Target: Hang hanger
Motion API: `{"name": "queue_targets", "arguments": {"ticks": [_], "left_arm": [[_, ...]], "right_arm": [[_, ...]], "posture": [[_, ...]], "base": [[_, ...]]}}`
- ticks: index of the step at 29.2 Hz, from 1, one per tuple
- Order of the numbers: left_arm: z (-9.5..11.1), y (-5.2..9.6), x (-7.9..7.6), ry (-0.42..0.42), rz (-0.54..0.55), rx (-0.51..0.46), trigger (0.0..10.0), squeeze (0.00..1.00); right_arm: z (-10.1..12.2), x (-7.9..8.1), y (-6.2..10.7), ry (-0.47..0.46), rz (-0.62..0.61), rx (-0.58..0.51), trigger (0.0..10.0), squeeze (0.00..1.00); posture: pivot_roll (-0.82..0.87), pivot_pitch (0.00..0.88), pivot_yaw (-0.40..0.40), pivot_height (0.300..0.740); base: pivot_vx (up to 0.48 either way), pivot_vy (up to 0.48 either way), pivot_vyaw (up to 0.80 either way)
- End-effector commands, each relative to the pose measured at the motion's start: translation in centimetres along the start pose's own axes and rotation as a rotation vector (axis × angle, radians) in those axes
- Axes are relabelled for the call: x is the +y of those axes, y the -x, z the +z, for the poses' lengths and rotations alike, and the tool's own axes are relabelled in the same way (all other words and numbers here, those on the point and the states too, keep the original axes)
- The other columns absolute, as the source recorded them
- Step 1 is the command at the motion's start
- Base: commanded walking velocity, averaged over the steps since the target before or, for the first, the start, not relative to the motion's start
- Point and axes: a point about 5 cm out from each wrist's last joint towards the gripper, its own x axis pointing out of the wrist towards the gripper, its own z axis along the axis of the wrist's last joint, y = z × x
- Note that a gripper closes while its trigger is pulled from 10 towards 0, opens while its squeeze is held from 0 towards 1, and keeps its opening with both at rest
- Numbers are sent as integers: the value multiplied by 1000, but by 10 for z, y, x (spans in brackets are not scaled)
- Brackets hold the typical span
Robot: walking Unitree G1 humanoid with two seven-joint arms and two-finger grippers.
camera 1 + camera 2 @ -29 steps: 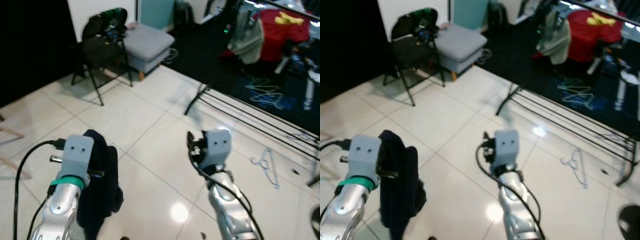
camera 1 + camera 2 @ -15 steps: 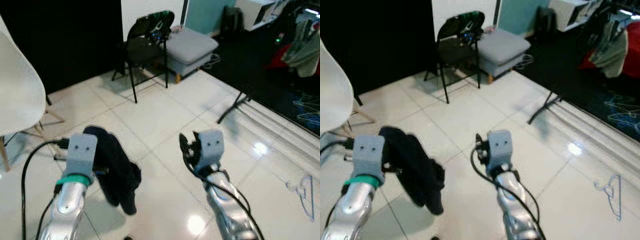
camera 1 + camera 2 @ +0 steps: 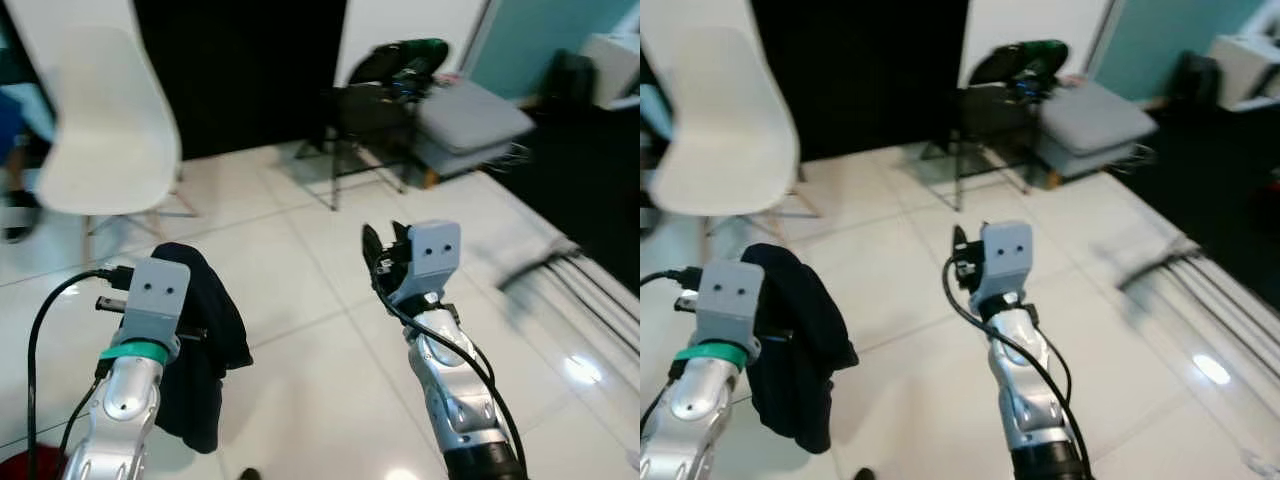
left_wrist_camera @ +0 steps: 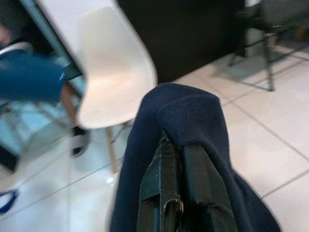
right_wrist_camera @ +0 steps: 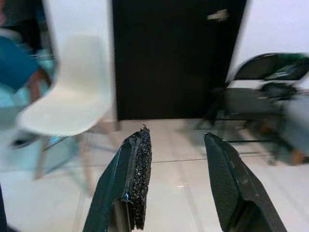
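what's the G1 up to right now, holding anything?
The left gripper is shut on a dark navy garment that drapes over its fingers and hangs down beside the arm. The right gripper is held out in front, fingers open and empty. Ahead on the white tile floor stand a white chair, a black folding chair and a grey footstool. A person in blue sits behind the white chair.

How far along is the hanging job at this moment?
Done: a dark garment is picked up. In hand: it drapes over the shut left end effector; whether a hanger is inside cannot be told. The right end effector is open, holding nothing. Left: hanging it; the robot faces a white chair.
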Motion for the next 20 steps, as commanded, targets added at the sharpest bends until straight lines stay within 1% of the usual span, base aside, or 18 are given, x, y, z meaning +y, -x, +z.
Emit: {"name": "queue_targets", "arguments": {"ticks": [1, 3, 6, 9, 14, 20], "left_arm": [[17, -2, 0, -6, 3, -78, 10000, 0], [27, -5, 4, 2, 7, -105, 10000, 0], [32, -6, 5, 8, 11, -114, 10000, 0], [43, -11, 6, 28, 3, -145, 10000, 0], [48, -14, 5, 27, -7, -163, 10000, 0], [48, -13, 3, 32, -23, -163, 10000, 0]], "right_arm": [[-1, -7, 2, -11, -26, 14, 10000, 0], [2, -8, 0, -13, -29, 4, 10000, 0], [3, -8, 0, -13, -29, 1, 10000, 0], [4, -10, -1, -12, -39, -1, 10000, 0], [6, -11, -1, -12, -40, -1, 10000, 0], [4, -10, 0, -11, -37, 7, 10000, 0]], "posture": [[83, 28, -16, 740], [88, 27, -12, 740], [89, 27, -10, 740], [79, 31, -12, 740], [80, 28, -7, 740], [79, 29, -11, 740]], "base": [[0, 0, 800], [0, 0, 800], [0, 0, 800], [0, 0, 798], [0, 0, 800], [0, 0, 799]]}}
